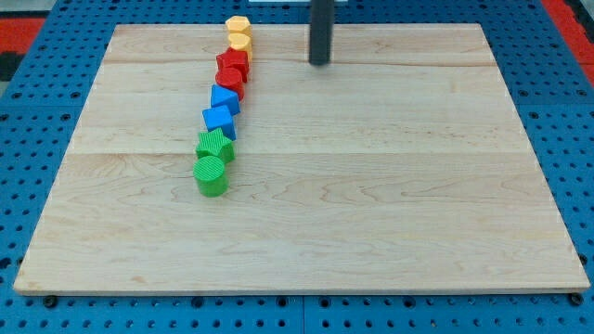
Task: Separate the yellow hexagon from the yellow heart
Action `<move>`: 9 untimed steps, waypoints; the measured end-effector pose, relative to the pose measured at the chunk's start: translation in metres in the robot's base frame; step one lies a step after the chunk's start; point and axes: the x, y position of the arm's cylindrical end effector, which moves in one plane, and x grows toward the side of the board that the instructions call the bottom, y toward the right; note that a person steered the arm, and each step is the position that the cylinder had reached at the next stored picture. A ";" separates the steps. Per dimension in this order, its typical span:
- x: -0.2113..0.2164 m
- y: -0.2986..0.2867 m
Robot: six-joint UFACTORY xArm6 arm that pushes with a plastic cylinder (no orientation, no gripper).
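Note:
A yellow hexagon (238, 26) sits at the view's top of a line of blocks on the wooden board (371, 186). A yellow heart (241, 43) touches it just below. My tip (320, 63) is to the right of both yellow blocks, a clear gap away, touching neither. Below the yellow pair the line runs down and left: a red block (233, 62), a red cylinder (229, 81), a blue block (225, 98), a blue block (219, 119), a green star-like block (214, 145) and a green cylinder (211, 175).
The board lies on a blue pegboard table (557, 111). The board's top edge is just above the yellow hexagon.

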 end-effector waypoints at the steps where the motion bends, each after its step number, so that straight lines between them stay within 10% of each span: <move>1: -0.031 -0.015; 9: 0.000 -0.110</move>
